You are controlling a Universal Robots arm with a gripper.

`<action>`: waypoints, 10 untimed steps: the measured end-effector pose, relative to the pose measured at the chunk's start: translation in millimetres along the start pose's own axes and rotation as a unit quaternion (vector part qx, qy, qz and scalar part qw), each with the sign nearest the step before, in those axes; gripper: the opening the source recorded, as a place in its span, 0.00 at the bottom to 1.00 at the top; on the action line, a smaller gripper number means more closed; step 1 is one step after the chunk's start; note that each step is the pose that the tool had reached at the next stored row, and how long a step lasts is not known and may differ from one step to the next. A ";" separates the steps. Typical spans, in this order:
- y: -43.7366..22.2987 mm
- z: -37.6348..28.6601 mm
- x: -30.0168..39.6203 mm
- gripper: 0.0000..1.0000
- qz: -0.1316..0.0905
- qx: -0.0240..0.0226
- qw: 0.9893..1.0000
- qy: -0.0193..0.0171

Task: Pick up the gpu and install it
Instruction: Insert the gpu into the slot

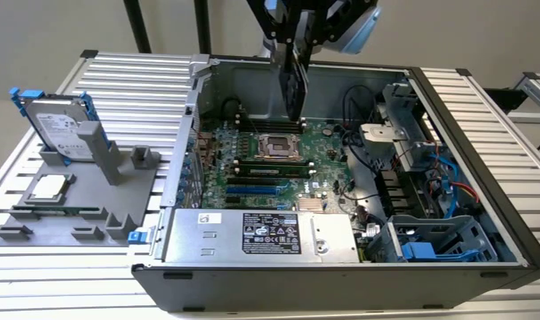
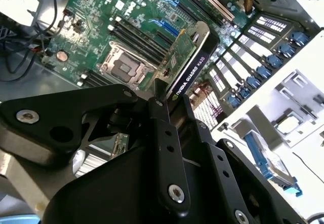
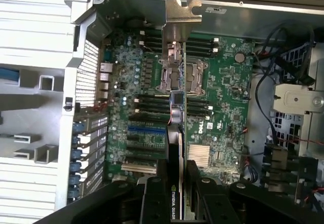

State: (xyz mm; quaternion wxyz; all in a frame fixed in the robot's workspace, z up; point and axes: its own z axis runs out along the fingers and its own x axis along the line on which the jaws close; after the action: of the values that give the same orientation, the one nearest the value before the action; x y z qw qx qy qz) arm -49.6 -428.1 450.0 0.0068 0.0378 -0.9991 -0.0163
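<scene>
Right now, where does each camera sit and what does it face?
Exterior view: off the arm, looking down into the open case; gripper holds the gpu.
First wrist view: on the arm, facing along the gpu to the motherboard; fingers show.
Second wrist view: on the arm, slanted at the motherboard; gripper body shows.
Shared: gpu, motherboard.

A robot test bench for computer assembly, in a lab or workshop.

An open black and grey metal desktop computer case (image 1: 341, 290) lay on its side on a white ribbed metal table (image 1: 128, 73), its green motherboard (image 1: 279, 157) bare. To the exterior view's left of the case sat a grey plastic parts fixture (image 1: 119, 200), with a silver hard drive in blue rails (image 1: 57, 127) upright in it and a small square silver chip (image 1: 49, 188) lying flat. Above the case a black robot gripper (image 1: 293, 50) clamped a thin flat black-covered gpu (image 1: 294, 90). Behind the case, black poles (image 1: 137, 27) rose against a plain pale wall (image 1: 39, 33).
</scene>
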 end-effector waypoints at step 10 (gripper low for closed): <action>0.0 0.0 0.0 0.00 -0.029 0.000 1.000 0.001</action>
State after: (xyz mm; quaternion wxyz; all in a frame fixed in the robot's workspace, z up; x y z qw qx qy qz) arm -49.6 -428.1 450.0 0.0073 0.0666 -0.9976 -0.0161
